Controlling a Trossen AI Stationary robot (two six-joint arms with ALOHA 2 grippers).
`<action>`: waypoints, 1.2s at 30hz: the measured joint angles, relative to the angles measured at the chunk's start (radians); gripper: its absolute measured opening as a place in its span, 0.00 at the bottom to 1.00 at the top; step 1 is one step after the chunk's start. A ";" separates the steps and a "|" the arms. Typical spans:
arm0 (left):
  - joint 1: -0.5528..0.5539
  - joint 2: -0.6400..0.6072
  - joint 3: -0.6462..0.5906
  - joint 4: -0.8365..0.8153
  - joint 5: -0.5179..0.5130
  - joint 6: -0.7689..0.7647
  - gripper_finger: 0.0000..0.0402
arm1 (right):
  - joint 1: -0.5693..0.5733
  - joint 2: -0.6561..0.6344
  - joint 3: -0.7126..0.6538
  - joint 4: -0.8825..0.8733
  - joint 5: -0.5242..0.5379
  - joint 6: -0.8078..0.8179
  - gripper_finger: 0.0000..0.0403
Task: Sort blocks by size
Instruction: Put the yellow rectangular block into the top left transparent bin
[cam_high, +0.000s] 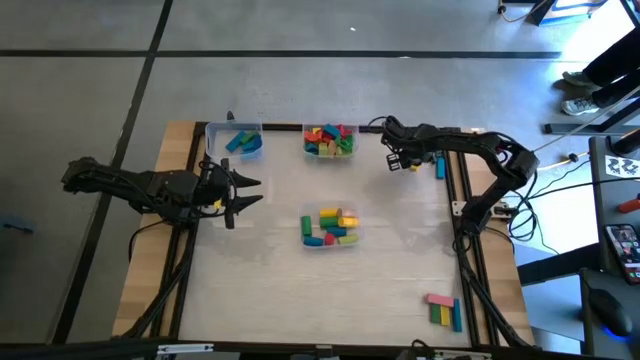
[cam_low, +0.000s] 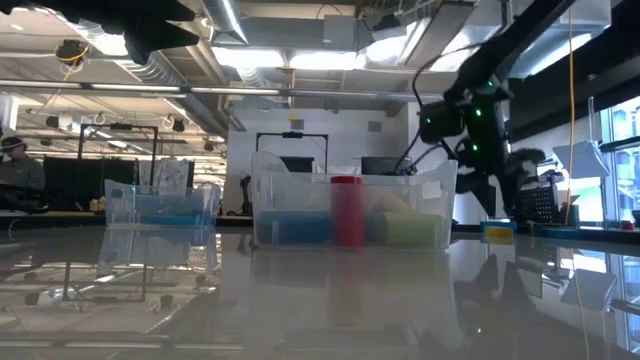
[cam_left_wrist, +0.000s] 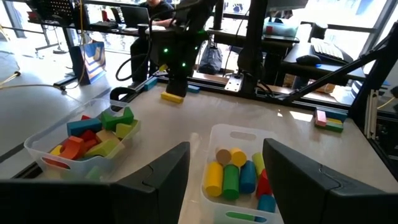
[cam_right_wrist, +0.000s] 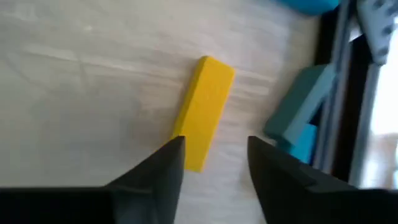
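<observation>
Here our right gripper (cam_right_wrist: 211, 158) has its fingers apart over the yellow block (cam_right_wrist: 204, 112); lifting off crookedly, we could nudge it into the blue block (cam_right_wrist: 297, 112) beside it.

Ceiling strip lights (cam_low: 300, 60) wash the pale worktop (cam_low: 320, 300) in glare and mirrored reflections; daylight flares at the right windows, while the right wrist close-up blurs softly.

Three clear tubs (cam_high: 234, 128) sit on the table (cam_high: 390, 270), each holding blocks (cam_high: 329, 141). Loose blocks: a yellow block (cam_right_wrist: 205, 112) and blue blocks (cam_high: 439, 165) at far right, four stacked blocks (cam_high: 445, 308) near right.
</observation>
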 joint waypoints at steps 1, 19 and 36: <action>0.000 0.000 0.000 0.000 0.000 0.000 0.49 | -0.012 0.000 -0.019 0.035 -0.015 0.000 0.46; 0.000 0.000 0.000 0.000 0.000 0.006 0.49 | -0.059 -0.005 -0.189 0.342 -0.069 -0.029 0.38; 0.000 0.000 0.000 0.005 0.000 0.007 0.49 | 0.035 -0.133 -0.147 0.270 -0.027 -0.113 0.29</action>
